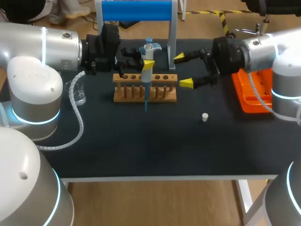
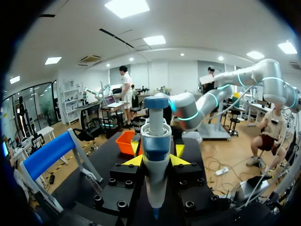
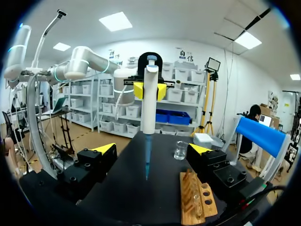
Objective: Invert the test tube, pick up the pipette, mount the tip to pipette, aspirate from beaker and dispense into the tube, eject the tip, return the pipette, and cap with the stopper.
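Directly over the wooden rack [image 1: 162, 94], as the head view has it, hangs the pipette [image 1: 148, 54], upright, its blue tip [image 1: 146, 101] pointing down across the rack's front face. The left gripper [image 2: 156, 160] is closed on the pipette's body, one yellow finger pressing each side. From above, one finger of that gripper is hidden behind the pipette and only one yellow tip shows. In the right wrist view the blue tip's end hangs above the table [image 1: 141, 150], beside the rack and not touching it.

The right gripper [image 1: 183, 70] is at the rack's right end, its fingers spread wide with nothing between them, apart from both rack and pipette.

Something glassy, perhaps the test tube [image 3: 192, 195], stands in the rack in the right wrist view, too faint to be sure. From above the rack's holes read only as dark spots. The beaker [image 1: 79, 92] stands left of the rack, partly behind the left arm's coiled cable; whether it holds liquid cannot be told. The stopper [image 1: 205, 117], small and white, lies in front of the rack's right end, well apart. An orange tray [image 1: 249, 94] sits far to the rack's right, half covered by the right arm. A blue stand [image 1: 136, 10] rises behind the rack, cut off at the view's edge. Any marking on the pipette is too small to read.
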You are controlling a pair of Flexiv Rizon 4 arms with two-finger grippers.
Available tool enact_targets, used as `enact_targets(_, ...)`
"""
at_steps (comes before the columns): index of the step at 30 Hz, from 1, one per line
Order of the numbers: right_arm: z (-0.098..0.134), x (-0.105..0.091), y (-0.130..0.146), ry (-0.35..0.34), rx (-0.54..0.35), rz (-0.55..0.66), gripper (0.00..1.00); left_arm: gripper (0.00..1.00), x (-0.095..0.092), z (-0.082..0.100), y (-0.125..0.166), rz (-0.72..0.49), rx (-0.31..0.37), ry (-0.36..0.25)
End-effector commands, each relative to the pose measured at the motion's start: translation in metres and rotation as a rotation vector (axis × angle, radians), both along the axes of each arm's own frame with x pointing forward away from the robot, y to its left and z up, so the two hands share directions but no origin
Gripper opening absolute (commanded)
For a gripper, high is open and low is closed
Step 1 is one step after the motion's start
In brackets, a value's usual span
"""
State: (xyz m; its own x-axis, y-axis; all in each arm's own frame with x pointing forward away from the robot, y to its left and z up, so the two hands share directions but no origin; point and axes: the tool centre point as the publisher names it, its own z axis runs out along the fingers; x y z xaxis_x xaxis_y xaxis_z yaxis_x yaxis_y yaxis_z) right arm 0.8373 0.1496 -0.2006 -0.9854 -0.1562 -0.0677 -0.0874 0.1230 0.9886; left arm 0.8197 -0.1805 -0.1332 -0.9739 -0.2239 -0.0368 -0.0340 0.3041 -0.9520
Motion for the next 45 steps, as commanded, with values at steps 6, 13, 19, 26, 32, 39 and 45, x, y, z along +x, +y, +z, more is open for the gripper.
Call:
enact_targets(6, 0.012, -0.028, 0.008, 0.055, 0.030, -0.016, 1.00, 0.00, 0.000, 0.000, 0.000, 0.000, -0.003, -0.003)
enact_targets(13, 0.016, -0.043, 0.021, 0.079, 0.034, -0.003, 1.00, 0.00, 0.000, 0.000, 0.000, 0.000, -0.003, -0.003)
enact_targets(19, 0.021, -0.049, 0.037, 0.084, 0.065, 0.014, 1.00, 0.00, 0.000, 0.000, 0.000, 0.000, -0.003, -0.003)
enact_targets(26, 0.023, -0.048, 0.053, 0.077, 0.093, 0.000, 1.00, 0.00, 0.000, 0.000, 0.000, 0.000, -0.003, -0.003)
enact_targets(32, 0.022, -0.041, 0.067, 0.096, 0.113, -0.008, 1.00, 0.00, 0.000, 0.000, 0.000, 0.000, -0.003, -0.003)
enact_targets(39, 0.021, -0.030, 0.081, 0.104, 0.117, -0.023, 1.00, 0.00, 0.000, 0.000, 0.000, 0.000, -0.003, -0.003)
enact_targets(45, 0.023, -0.020, 0.088, 0.106, 0.132, -0.039, 1.00, 0.00, 0.000, 0.000, 0.000, 0.000, -0.003, -0.003)
